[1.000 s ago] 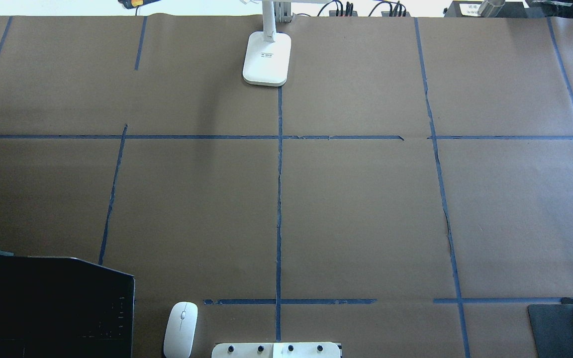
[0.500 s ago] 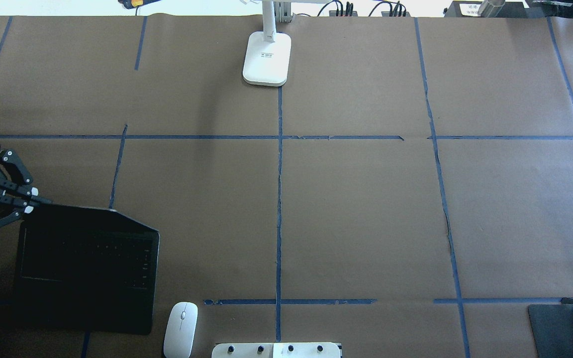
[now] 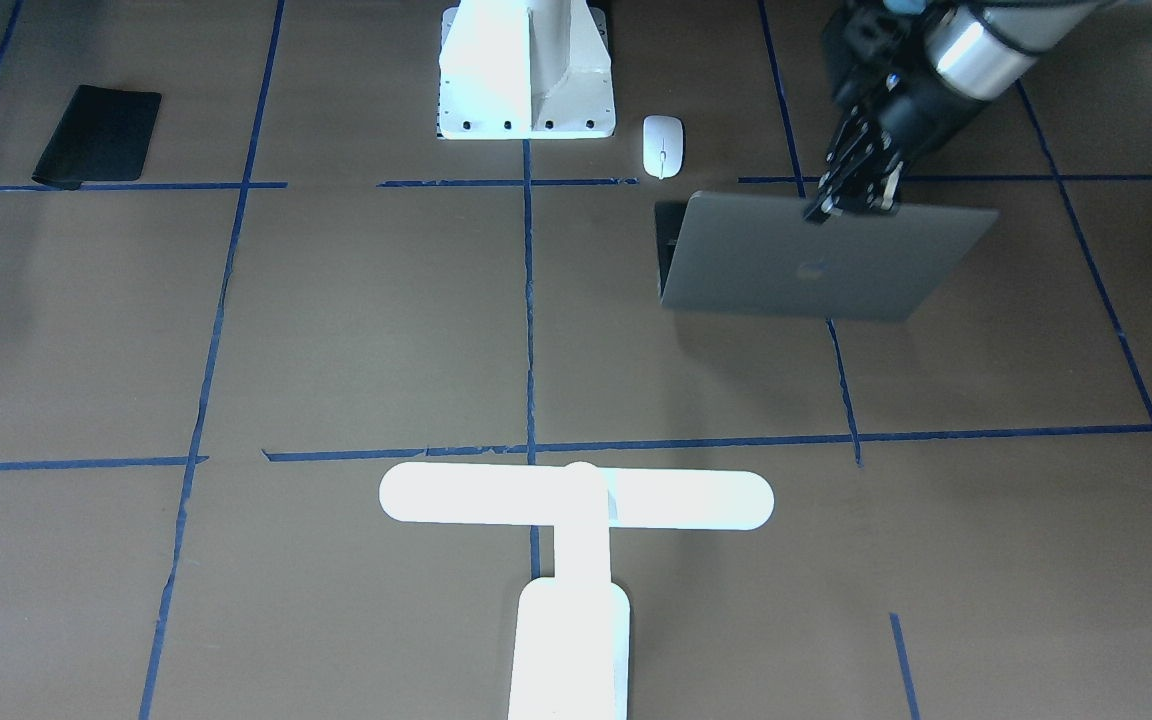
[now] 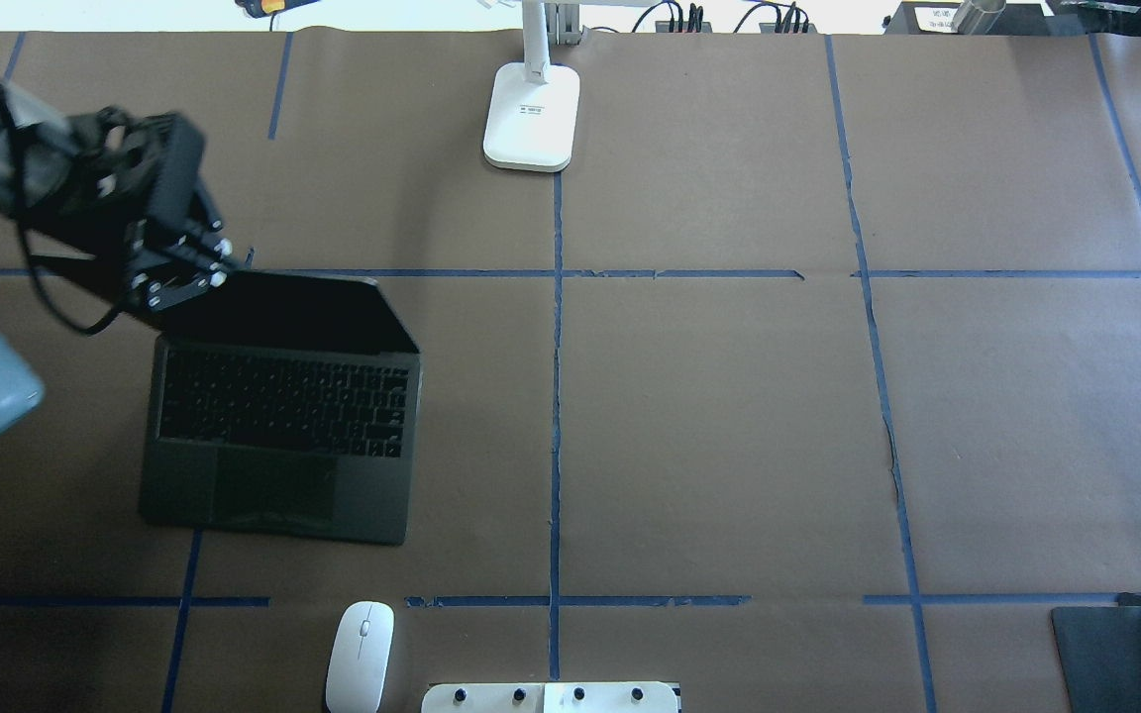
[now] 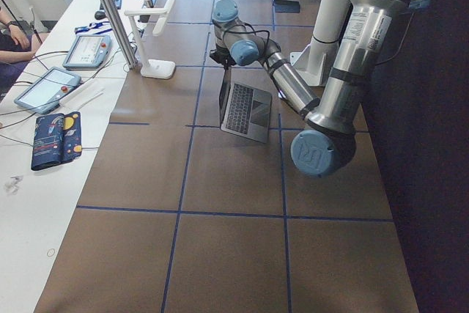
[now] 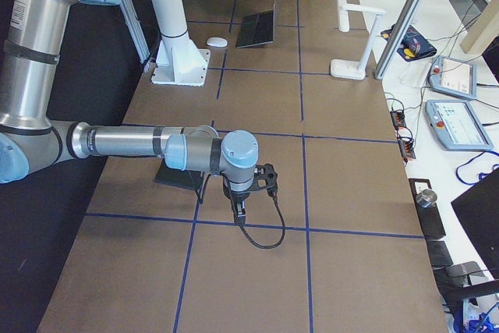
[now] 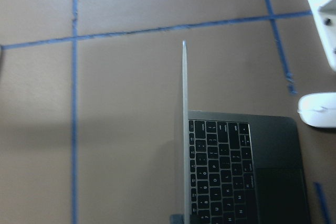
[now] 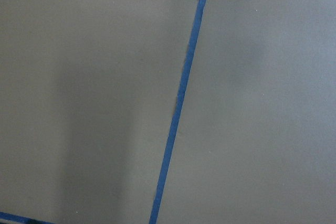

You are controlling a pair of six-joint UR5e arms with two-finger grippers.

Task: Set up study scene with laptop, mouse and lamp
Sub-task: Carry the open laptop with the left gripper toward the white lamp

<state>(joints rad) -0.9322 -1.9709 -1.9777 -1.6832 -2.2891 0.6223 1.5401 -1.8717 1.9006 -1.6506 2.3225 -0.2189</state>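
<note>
The laptop (image 4: 278, 426) hangs open over the bench (image 4: 729, 416), in the robot's left half. Its keyboard part hangs above the brown paper, with the trackpad toward the robot. The lid is raised to about upright; the left wrist view shows it edge-on, as a thin line beside the black keys. In the front-facing view the grey back of the lid with the apple logo faces the camera.

The left claw (image 3: 848, 200) is clenched on the upper edge of the lid, one finger on each face of it. The arm comes in from the left side of the overhead view and is bent over the bench behind the laptop.

The mouse (image 4: 360, 656) lies near the robot's edge of the bench, just beside the white pedestal (image 3: 526, 70) and on its laptop side. It is close to the near right corner of the laptop but does not touch it.

The lamp (image 3: 576, 500) stands at the far edge of the bench, about in the middle, with its base on the centre line of blue tape. It is well apart from the laptop and the mouse.

The right claw (image 6: 240, 210) hangs low over the bench on the robot's right side and points down; I cannot tell if it is released or clenched. Its wrist view shows only brown paper and blue tape. A black mat (image 3: 96, 135) lies at the near right part of the bench.
</note>
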